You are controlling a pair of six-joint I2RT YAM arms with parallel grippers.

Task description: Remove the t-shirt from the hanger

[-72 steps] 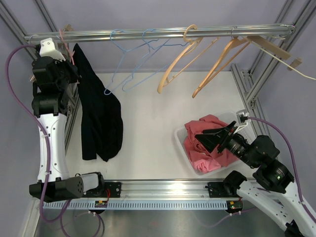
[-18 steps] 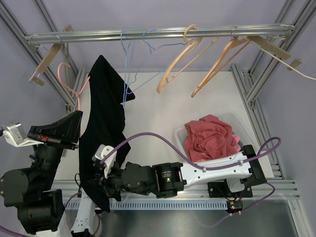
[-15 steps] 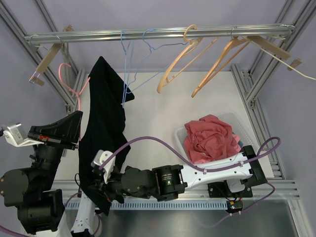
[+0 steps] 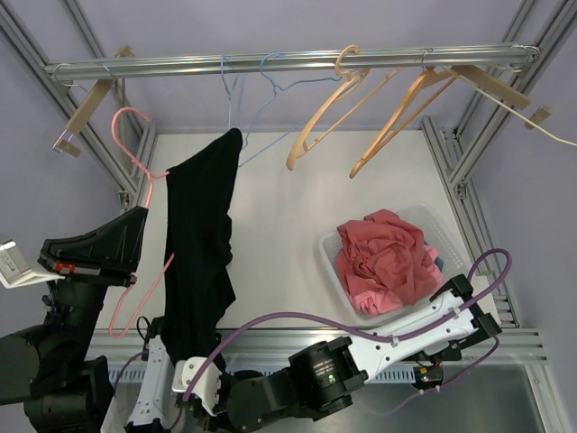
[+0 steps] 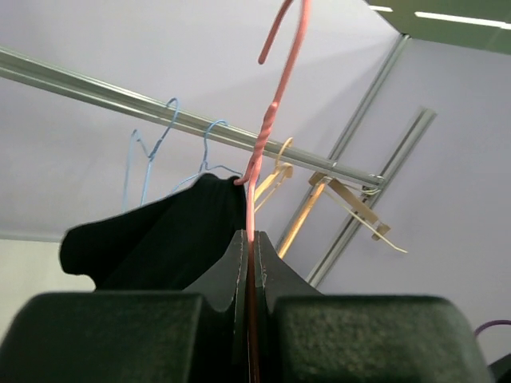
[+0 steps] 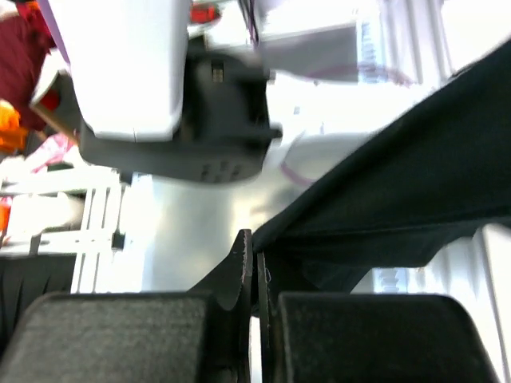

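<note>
**Now drawn down: shirt pulled toward the near edge, hanger partly bared**

Since half a second ago, the shirt [image 4: 198,234] has been dragged lower and toward the arms. Its top corner, earlier up near the left of the rail [image 4: 288,61], is now seen lower and further right, below the blue hangers [image 4: 243,90]. One shoulder of the pink hanger [image 5: 263,136] has been uncovered on the left. The right wrist has been carried from beside the shirt's lower part to the very bottom of the top view. The basket [image 4: 326,253], the red cloth [image 4: 383,253] in it and the wooden hangers [image 4: 379,117] are unchanged.

How far the shirt is still hung on the hanger cannot be told. In the left wrist view, black cloth is seen against the wire just below the hook. The shirt's hem is covered by the right arm in the top view, and the right wrist view is blurred.

The left claw [image 5: 249,243] is held raised at the left, pressed together on the hanger's wire. The right arm is stretched across the near edge of the bench [image 4: 288,198] from its base at the right. The right claw [image 6: 254,239] is pressed together, with an edge of the shirt pinched at its tips.
</note>
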